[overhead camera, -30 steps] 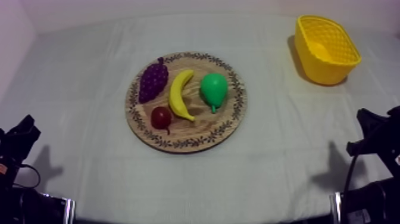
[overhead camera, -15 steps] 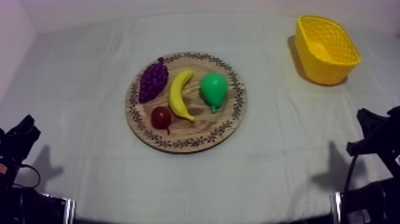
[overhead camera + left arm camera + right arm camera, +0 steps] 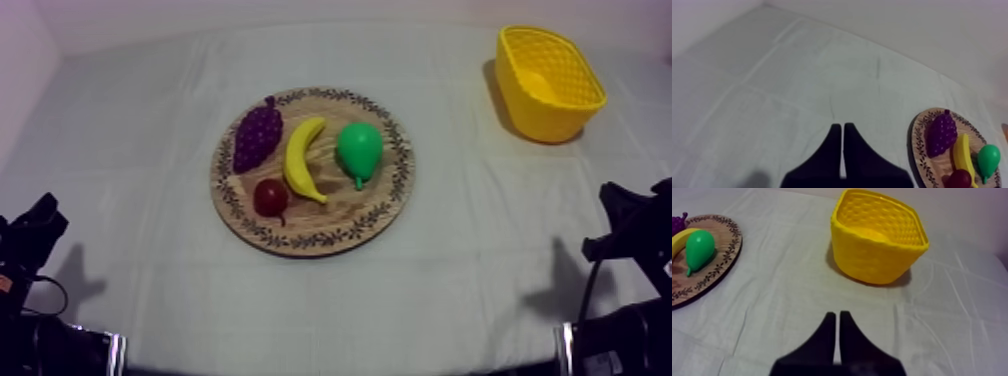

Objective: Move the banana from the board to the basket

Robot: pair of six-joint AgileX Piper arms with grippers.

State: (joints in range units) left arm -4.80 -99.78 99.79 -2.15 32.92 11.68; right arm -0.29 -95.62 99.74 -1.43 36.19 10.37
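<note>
A round wooden board with a patterned rim lies on the grey-white cloth covering the table. The curved yellow toy banana lies flat across the board's middle, with neither arm touching it. In the top view, the purple bunch of grapes is just to the banana's left on the board. The green pear is to its right, with its stem toward the board's near rim. The small red fruit sits at the banana's near end and seems to touch it, though the contact is hard to make out. The yellow lattice-walled basket stands upright, well apart from the board and past its far right side. The left gripper hangs over bare cloth left of the board, its two black fingers pressed together on nothing. The right gripper is likewise clenched and empty, over cloth right of the board and on the near side of the basket.
</note>
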